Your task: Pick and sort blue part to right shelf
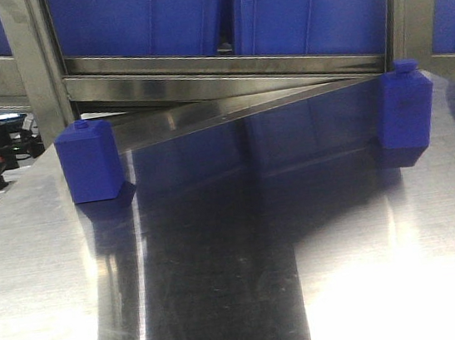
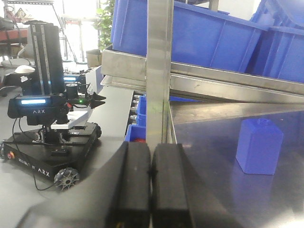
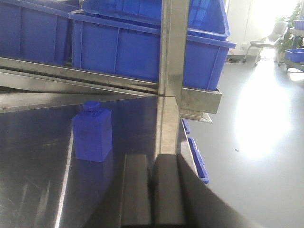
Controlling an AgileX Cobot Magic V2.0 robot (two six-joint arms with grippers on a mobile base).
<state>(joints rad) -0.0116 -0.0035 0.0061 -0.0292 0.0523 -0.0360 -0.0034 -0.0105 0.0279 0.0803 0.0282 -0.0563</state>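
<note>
Two blue parts stand upright on the steel table (image 1: 228, 304), just in front of the right shelf (image 1: 221, 58) with its large blue bins (image 1: 307, 8). One blue part (image 1: 88, 159) is at the left post, also in the left wrist view (image 2: 260, 146). The other blue part (image 1: 406, 104) is at the right post, also in the right wrist view (image 3: 91, 133). My left gripper (image 2: 151, 145) is shut and holds nothing, well short and left of its part. My right gripper (image 3: 152, 156) is shut too, empty, just right of its part. Neither gripper shows in the front view.
Upright steel posts (image 2: 156, 71) (image 3: 171, 52) stand straight ahead of each gripper at the table's corners. A black wheeled ARX robot (image 2: 47, 118) sits on the floor to the left. Small blue bins (image 3: 197, 159) hang below the table's right edge.
</note>
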